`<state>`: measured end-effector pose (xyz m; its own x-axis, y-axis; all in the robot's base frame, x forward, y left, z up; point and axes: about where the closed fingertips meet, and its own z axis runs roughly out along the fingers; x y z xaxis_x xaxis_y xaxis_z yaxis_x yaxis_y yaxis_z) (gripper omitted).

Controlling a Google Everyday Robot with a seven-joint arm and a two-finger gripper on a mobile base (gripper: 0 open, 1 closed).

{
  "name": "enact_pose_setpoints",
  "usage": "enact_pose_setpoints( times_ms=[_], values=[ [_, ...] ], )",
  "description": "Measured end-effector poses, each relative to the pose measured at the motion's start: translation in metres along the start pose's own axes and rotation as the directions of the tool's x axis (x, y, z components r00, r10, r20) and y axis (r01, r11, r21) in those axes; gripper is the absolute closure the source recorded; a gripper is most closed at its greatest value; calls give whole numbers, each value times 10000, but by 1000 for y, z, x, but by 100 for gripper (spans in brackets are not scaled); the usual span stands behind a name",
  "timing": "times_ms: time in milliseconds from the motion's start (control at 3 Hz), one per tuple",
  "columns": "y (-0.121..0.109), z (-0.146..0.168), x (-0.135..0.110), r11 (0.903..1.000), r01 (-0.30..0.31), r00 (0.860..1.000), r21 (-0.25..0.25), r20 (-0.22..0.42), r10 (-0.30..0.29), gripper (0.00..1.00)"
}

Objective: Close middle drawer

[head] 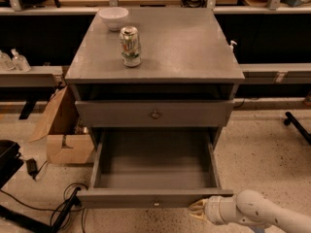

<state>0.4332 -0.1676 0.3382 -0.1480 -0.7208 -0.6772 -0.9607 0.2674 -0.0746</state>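
The middle drawer (154, 169) of the grey cabinet (194, 47) is pulled far out toward me. It is a deep, empty box, and its flat front (121, 198) faces the bottom of the view with a small knob (156, 204) at its centre. Above it a shorter grey front (194, 113) with a round knob (155, 114) is pushed in. My gripper (197, 210), on a white arm (257, 212) coming in from the bottom right, sits low at the right end of the middle drawer's front, at or just under its lower edge.
A drink can (130, 46) and a white bowl (113, 17) stand on the cabinet top. An open cardboard box (63, 130) and black cables (63, 210) lie on the floor at the left. Shelving runs behind the cabinet, with small bottles (14, 61) at the left.
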Motion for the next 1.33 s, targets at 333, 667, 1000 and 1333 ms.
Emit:
enact_pose_setpoints(
  times_ms=[333,667,1000,1333],
  values=[
    [1,0,0,10000,0,10000,0,0,0,100],
    [-21,2,-8,9999,163,9996,27,245,-164,100],
    [-22,3,-10,9998,199,9993,22,306,-199,100],
    [-51,9,-21,9994,336,9974,37,629,-338,100]
  ],
)
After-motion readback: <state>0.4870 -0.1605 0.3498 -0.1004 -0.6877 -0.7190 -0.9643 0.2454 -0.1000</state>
